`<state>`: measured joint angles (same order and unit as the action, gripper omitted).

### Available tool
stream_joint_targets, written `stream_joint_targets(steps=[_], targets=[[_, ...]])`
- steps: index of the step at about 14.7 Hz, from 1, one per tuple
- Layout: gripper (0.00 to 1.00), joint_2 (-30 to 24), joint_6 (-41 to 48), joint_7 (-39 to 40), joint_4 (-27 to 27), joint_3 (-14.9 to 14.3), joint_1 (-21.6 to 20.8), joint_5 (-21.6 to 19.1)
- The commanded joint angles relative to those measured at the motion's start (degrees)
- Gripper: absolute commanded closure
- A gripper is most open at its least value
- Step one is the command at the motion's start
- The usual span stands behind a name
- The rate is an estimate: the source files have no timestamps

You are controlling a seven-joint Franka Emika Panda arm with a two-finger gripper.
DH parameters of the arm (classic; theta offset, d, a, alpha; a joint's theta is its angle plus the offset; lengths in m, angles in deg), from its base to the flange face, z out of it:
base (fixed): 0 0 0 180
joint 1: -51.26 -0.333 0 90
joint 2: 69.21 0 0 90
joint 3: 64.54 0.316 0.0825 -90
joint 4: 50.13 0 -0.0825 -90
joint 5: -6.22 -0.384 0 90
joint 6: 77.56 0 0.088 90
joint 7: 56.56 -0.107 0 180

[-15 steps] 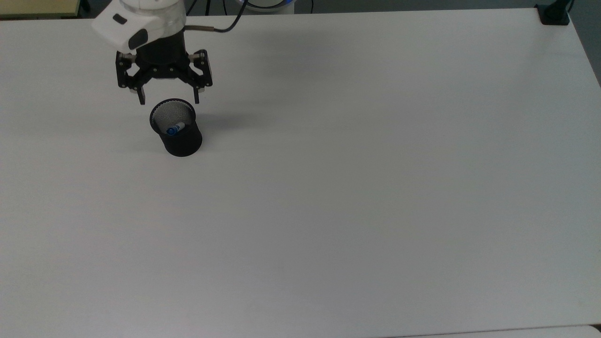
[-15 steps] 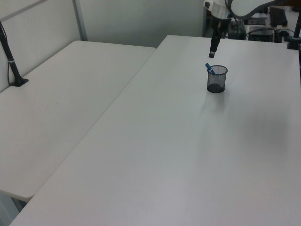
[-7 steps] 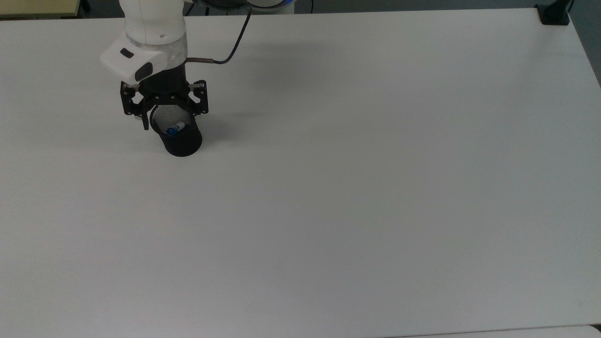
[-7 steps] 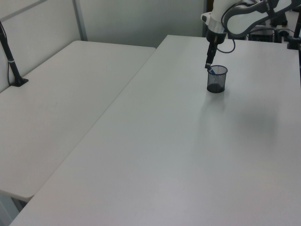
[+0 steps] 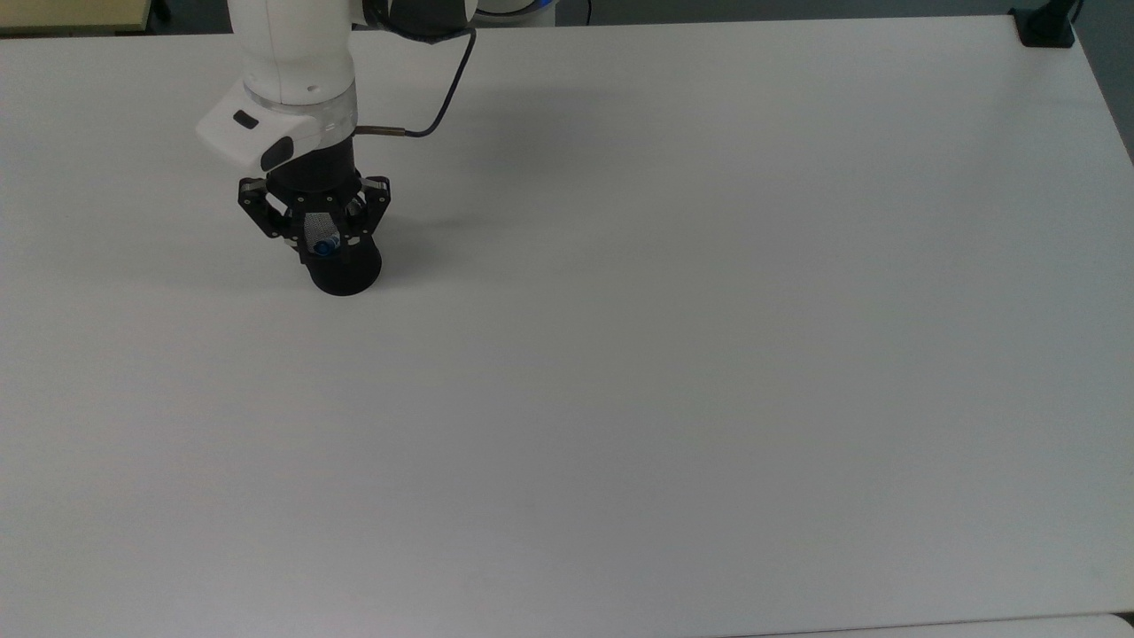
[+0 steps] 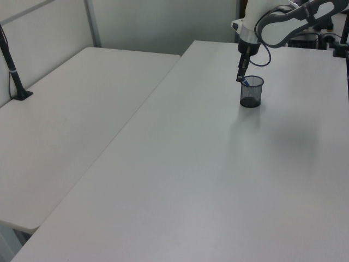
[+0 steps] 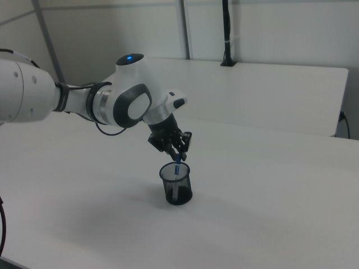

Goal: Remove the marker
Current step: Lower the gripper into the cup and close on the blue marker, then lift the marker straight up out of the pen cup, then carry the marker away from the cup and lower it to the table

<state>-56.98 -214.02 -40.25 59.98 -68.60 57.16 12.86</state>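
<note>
A black mesh cup (image 5: 347,273) stands on the white table (image 5: 638,372) near the top view's upper left. The marker (image 5: 325,247) leans inside it, blue end up at the rim. My gripper (image 5: 325,241) points down over the cup's mouth, its fingers drawn in on the marker's top. In the left view the gripper (image 6: 240,79) meets the marker (image 6: 246,83) at the rim of the cup (image 6: 251,94). In the right view the marker (image 7: 177,167) rises from the cup (image 7: 176,190) into the gripper (image 7: 178,158).
A black clamp mount (image 5: 1045,27) sits at the table's far corner in the top view's upper right. A second white table (image 6: 65,120) with a black post (image 6: 13,71) adjoins on the left view's left. My cable (image 5: 443,97) hangs behind the wrist.
My gripper has come down from behind the cup onto its mouth, and the fingers have closed in from wide open around the marker's top. The cup has stayed put.
</note>
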Motion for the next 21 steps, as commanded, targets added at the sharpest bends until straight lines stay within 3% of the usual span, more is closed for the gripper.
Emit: stream_joint_targets(steps=[1, 5, 10, 16, 21], targets=[[1.00, -0.7, -1.6, -1.5, 1.0, -0.2, -0.1, 0.7], [1.00, -1.7, -0.7, -1.6, 0.9, -0.2, 0.2, 0.5], [1.00, -8.9, 7.4, -1.5, -2.5, -0.2, 1.7, 0.0], [1.00, -14.3, 17.3, -2.4, -9.5, 0.0, 1.2, -9.5], [1.00, -13.7, 28.3, -11.5, -10.5, 3.4, -0.4, -10.1]])
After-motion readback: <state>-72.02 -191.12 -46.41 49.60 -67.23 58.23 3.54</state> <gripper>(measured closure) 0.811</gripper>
